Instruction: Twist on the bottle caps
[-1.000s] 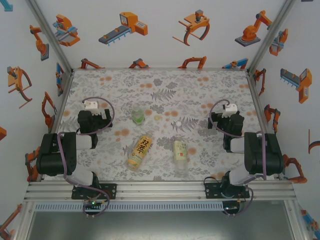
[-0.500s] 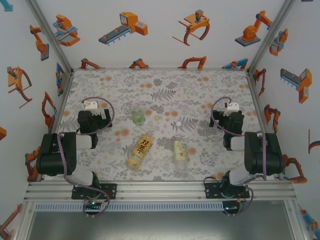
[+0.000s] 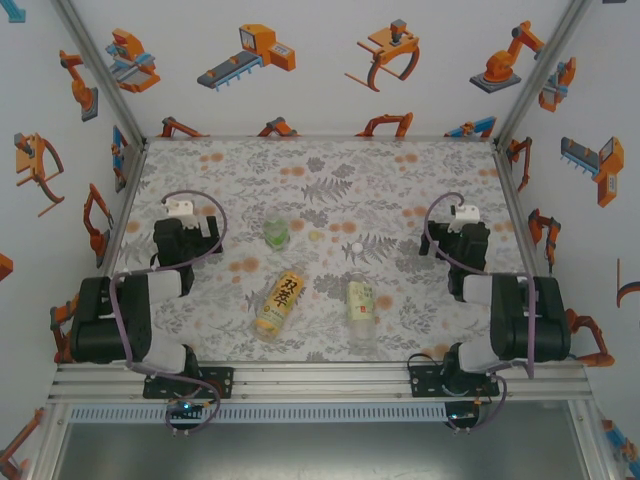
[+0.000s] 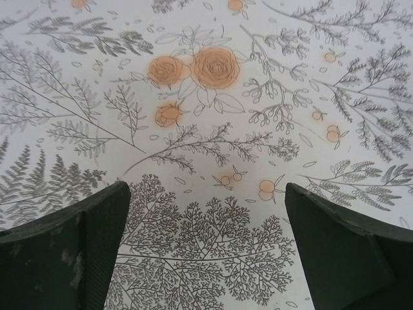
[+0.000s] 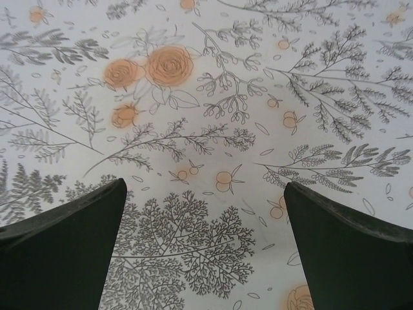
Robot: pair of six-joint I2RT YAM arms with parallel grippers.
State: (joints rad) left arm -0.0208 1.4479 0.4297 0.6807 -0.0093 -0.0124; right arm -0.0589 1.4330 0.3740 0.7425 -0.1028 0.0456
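Unreadable dark characters on amber bottle (image 3: 279,303)

One bottle (image 3: 276,234) behind two bottles (image 3: 280,303), caps (image 3: 354,246) to its right.

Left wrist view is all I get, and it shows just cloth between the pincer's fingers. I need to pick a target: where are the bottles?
Observer: The amber bottle lies on its side mid-table, to the right of your arm.
Operator: And the others?
Observer: The clear bottle lies flat to the amber one's right, apart from it.
Operator: The third?
Observer: The green bottle seems to stand upright, farther back than the amber one.
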